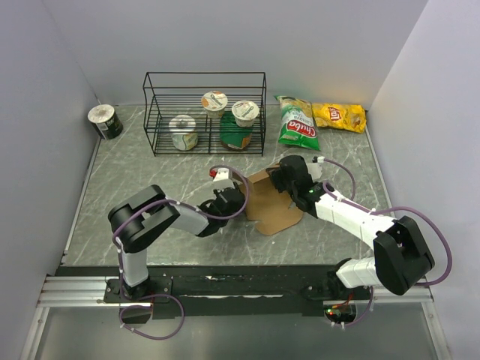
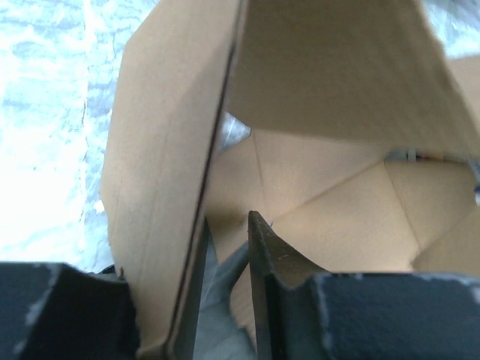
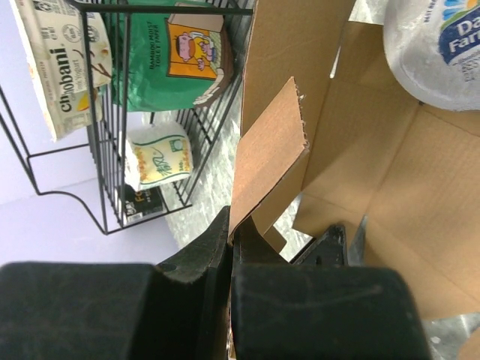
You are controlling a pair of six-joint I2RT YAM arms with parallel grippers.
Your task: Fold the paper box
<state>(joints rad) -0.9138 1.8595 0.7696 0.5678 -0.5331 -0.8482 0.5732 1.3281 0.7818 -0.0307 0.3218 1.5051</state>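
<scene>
The paper box is a brown cardboard sheet, partly folded, lying mid-table between both arms. My right gripper is at its far edge. In the right wrist view that gripper is shut on a raised flap, with the box floor beyond. My left gripper is at the box's left edge. In the left wrist view a standing wall runs along the left finger and hides part of it. The left gripper's jaws stand a narrow gap apart, and I cannot make out whether cardboard is pinched.
A black wire rack at the back holds yogurt cups and a green pack. A green chip bag and a yellow one lie back right. A can lies back left. A white printed cup lies by the box.
</scene>
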